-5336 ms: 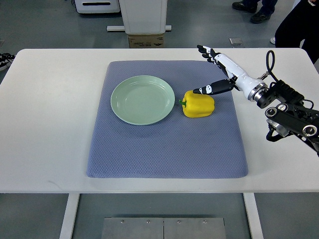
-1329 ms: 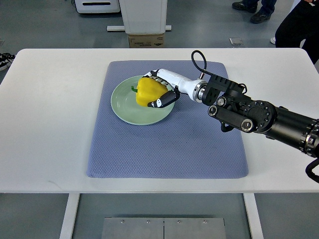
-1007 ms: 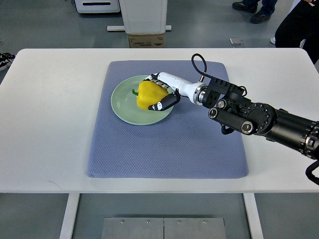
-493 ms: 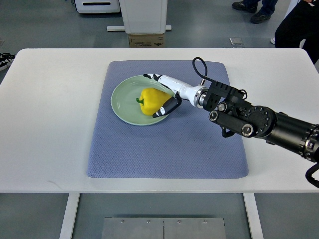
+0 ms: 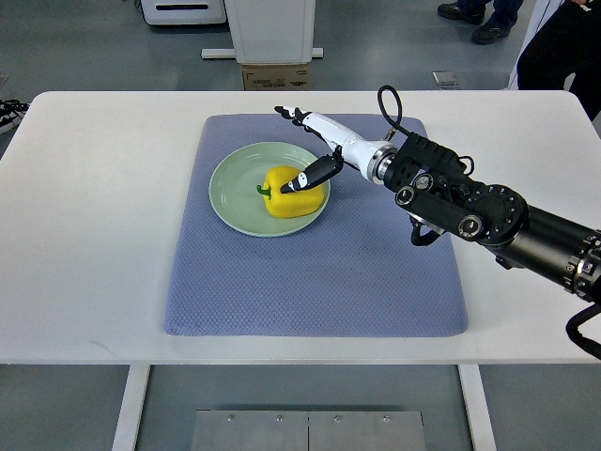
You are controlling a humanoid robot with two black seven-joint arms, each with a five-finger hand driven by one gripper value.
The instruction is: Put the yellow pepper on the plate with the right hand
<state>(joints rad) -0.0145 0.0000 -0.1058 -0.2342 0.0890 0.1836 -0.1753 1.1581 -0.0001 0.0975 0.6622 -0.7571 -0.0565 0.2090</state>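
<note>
The yellow pepper (image 5: 293,194) lies on the pale green plate (image 5: 232,188), right of its middle, with its green stem pointing left. My right hand (image 5: 295,150) hovers just above and behind the pepper, open with its fingers spread. The thumb tip (image 5: 300,180) hangs over the pepper's top; I cannot tell if it still touches. The other fingers (image 5: 287,113) reach past the plate's far rim. The right arm (image 5: 451,193) comes in from the right edge across the mat.
The plate rests on a blue-grey mat (image 5: 319,272) on a white table (image 5: 84,235). A person's legs and shoes (image 5: 563,42) show beyond the table's far right corner. A white machine base (image 5: 270,33) stands behind the table.
The hand carried the pepper from the mat onto the plate, set it down and let go. In the last half second its fingers spread and lifted back toward the far rim.
</note>
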